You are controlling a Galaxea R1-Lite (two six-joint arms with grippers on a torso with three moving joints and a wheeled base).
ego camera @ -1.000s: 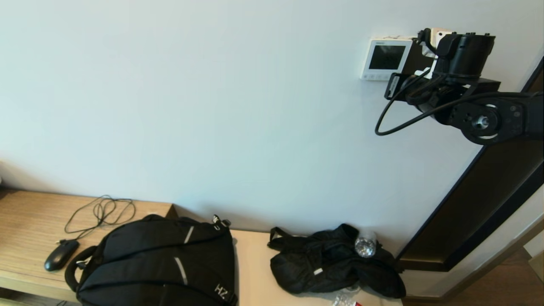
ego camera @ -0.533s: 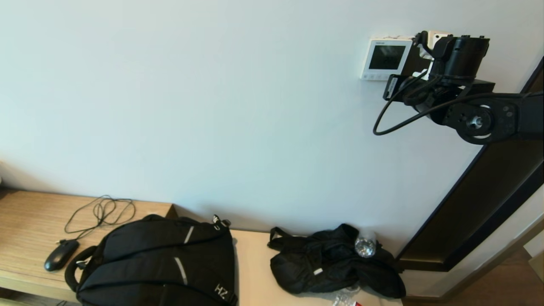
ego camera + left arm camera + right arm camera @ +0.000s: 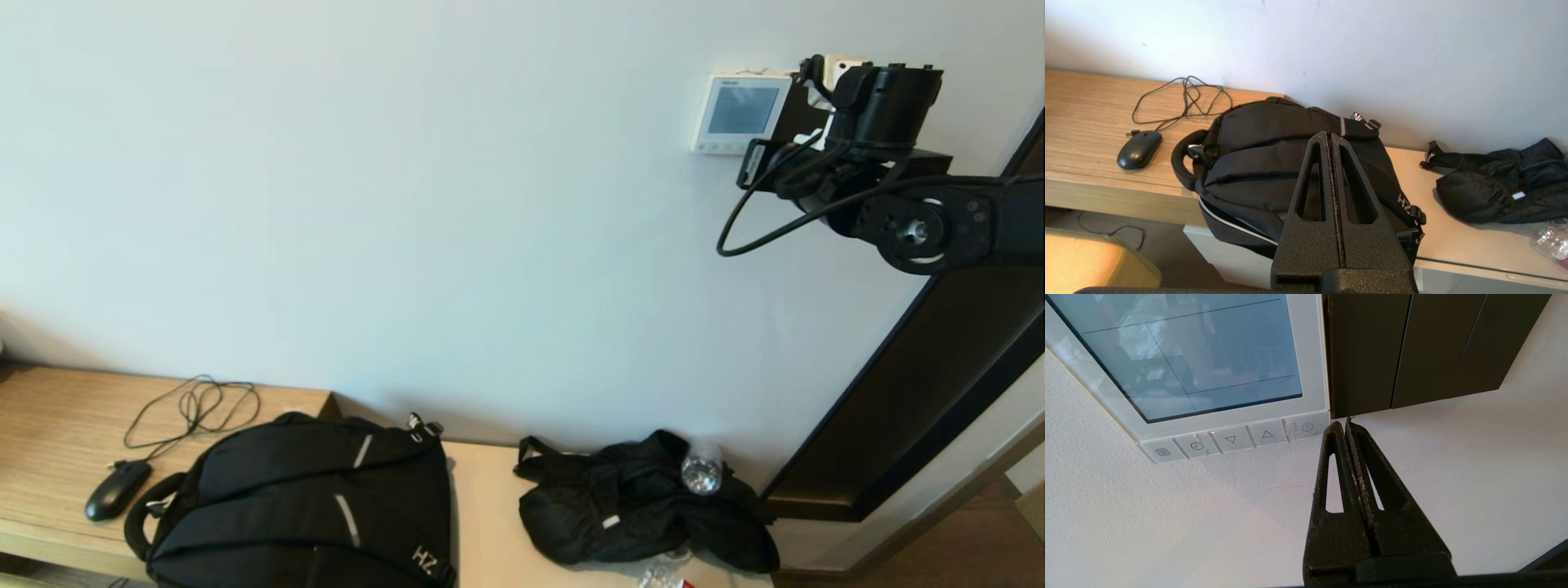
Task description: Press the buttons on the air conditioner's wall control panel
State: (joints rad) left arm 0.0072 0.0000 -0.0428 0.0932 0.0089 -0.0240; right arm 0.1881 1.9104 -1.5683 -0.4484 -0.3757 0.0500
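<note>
Head view, panel: the air conditioner's wall control panel (image 3: pixel 741 113) sits high on the wall at the robot's right, with a black square panel (image 3: pixel 804 122) touching its right side.
Head view, right arm: it is raised to the wall just beside the panel's lower right corner; the fingers are hidden from this camera.
Head view, risk: a black cable loop (image 3: pixel 755 220) hangs under the wrist and could catch if the arm shifts sideways.
Left wrist view, left end effector (image 3: pixel 1330 136): fingers pressed together with nothing between, parked above a black backpack (image 3: pixel 1274 163) on the table (image 3: pixel 1081 118).
Right wrist view, right end effector (image 3: pixel 1343 421): fingers closed together, empty, tip at the wall just under the black panel's corner.
Right wrist view, the buttons (image 3: pixel 1231 439): a row under the screen; the power button (image 3: pixel 1306 427) is the nearest one, just beside the tip.
Right wrist view, risk: the tip is aimed off the row, so a push from this position would probably hit the bare wall or the black panel's edge. A sideways correction that goes too far could press the up arrow instead.
</note>
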